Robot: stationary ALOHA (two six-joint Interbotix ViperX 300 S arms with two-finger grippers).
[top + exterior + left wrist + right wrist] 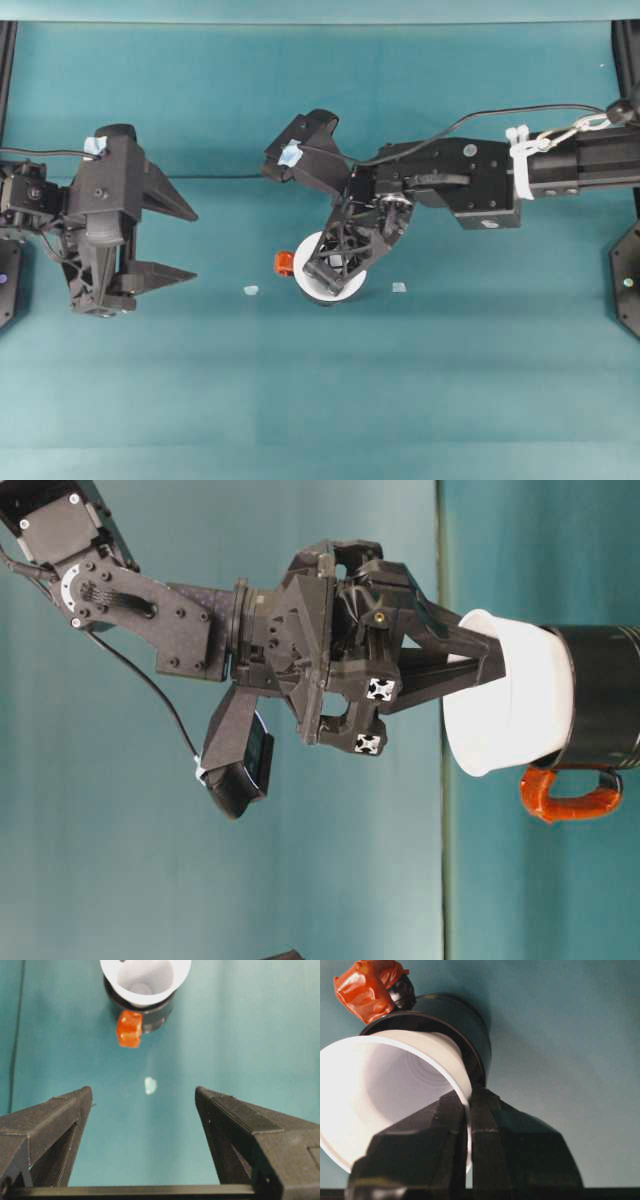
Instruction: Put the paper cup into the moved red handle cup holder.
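Paper cup: the white paper cup (510, 695) sits with its lower part inside the mouth of the holder, near the middle of the table; its wide rim stands clear above the holder's top edge and it leans a little to one side.
Cup holder: the black cup holder (600, 695) stands upright on the table, its orange-red handle (284, 263) pointing toward the left arm's side in the overhead view.
Right gripper: the right gripper (468, 1110) reaches in from the right of the overhead view and comes down over the cup; its jaws are pinched together on the cup's rim wall, one finger inside the cup and one outside.
Left gripper: the left gripper (172, 240) hovers over the left part of the table, well apart from the cup, its jaws spread wide with nothing between them.
Table: the teal table (450, 380) carries two small pale scraps, one (251, 290) left of the holder and one (399, 287) right of it.
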